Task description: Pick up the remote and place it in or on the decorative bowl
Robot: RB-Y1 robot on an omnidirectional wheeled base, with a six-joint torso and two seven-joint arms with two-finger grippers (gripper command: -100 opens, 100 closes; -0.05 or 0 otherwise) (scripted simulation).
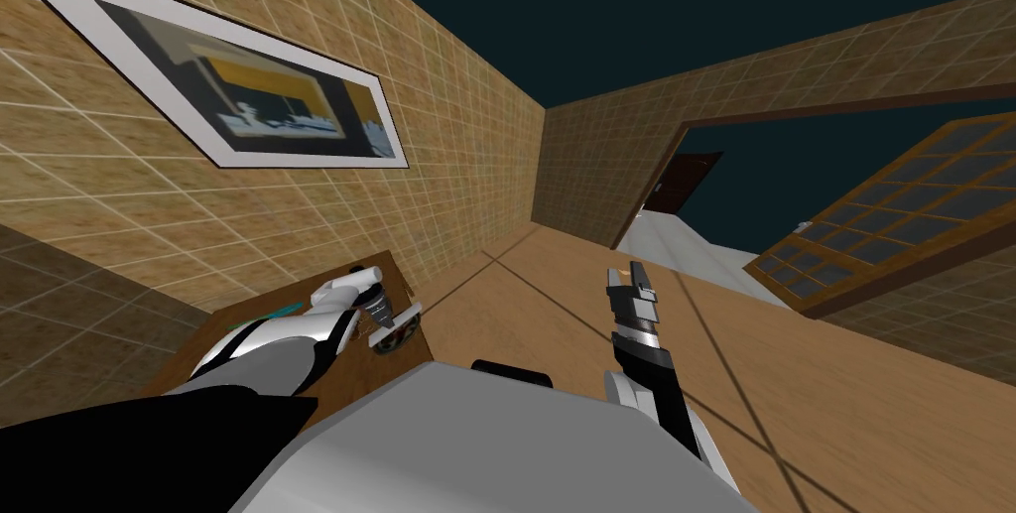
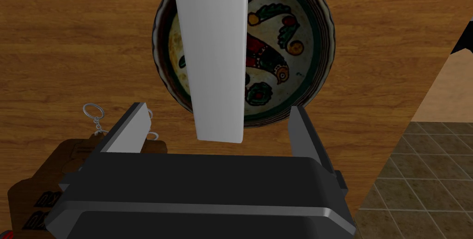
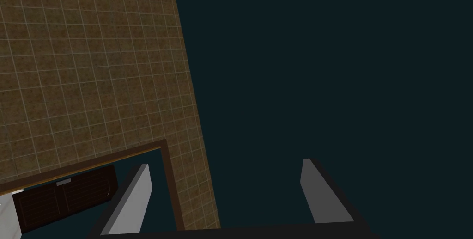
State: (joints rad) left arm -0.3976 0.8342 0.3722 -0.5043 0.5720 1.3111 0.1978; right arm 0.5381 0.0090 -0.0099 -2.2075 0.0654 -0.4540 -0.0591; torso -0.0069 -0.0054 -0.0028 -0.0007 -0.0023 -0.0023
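One remote [image 2: 215, 42], drawn as a plain white slab, lies lengthwise over the one decorative bowl [image 2: 302, 65]. It covers part of the painted fish and fruit inside, and its near end sticks out past the bowl's rim toward the left end effector [image 2: 217, 107]. Whether it rests on the bowl or hangs just above it cannot be told. The left end effector's two fingers [image 2: 131, 130] stand wide apart on either side of that near end, clear of it and holding nothing. The bowl sits on a wooden counter [image 2: 69, 42], with one bunch of keys [image 2: 94, 113] on a brown fob [image 2: 41, 190] beside it, near one finger. In the lower left of the head view the left arm [image 1: 298, 338] reaches forward and bends down over the counter. The right end effector [image 1: 627, 284], right of centre there, points up with its fingers spread and empty.
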